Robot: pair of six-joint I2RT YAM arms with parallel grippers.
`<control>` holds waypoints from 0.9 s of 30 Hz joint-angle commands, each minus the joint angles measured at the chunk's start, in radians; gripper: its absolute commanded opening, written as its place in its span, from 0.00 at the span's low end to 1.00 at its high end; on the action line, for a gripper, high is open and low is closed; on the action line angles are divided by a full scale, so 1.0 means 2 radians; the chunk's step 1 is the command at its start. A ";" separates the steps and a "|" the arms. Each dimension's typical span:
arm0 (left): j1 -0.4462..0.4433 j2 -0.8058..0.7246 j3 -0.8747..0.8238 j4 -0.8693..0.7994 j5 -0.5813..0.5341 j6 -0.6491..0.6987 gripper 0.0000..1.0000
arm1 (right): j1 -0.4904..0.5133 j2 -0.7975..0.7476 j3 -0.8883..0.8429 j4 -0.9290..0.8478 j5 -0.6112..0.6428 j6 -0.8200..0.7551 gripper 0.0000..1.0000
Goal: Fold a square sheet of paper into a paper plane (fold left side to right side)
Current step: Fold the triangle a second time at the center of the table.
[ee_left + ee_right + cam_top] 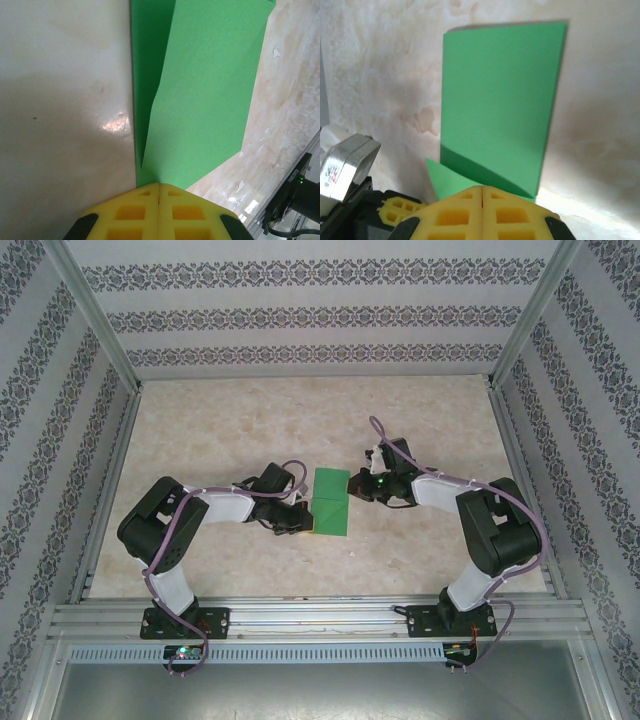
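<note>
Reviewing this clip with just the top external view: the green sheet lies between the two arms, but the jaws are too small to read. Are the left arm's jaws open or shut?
Observer: Shut. The left wrist view shows the left gripper with its yellow jaws pressed together at the near edge of the green sheet.
Operator: And the right?
Observer: Also shut. The right gripper has its jaws together at the sheet's edge.
Operator: Is the sheet flat?
Observer: No. It is folded, and in the left wrist view the upper layer lifts off the darker lower layer.
</note>
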 commanded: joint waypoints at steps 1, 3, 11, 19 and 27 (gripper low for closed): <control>-0.006 0.028 -0.018 -0.056 -0.046 -0.004 0.00 | 0.026 0.009 -0.010 0.024 -0.019 0.018 0.00; -0.005 0.026 -0.017 -0.056 -0.046 -0.005 0.00 | 0.037 0.022 -0.008 0.033 -0.016 0.025 0.00; -0.005 0.020 -0.001 -0.056 -0.035 -0.008 0.00 | 0.043 0.062 0.002 0.025 0.009 0.025 0.00; -0.005 -0.010 0.039 -0.094 -0.028 0.002 0.00 | 0.041 0.076 0.002 -0.030 0.038 0.018 0.00; -0.014 0.000 0.081 -0.102 -0.003 0.008 0.00 | 0.041 0.080 0.000 -0.034 0.037 0.017 0.00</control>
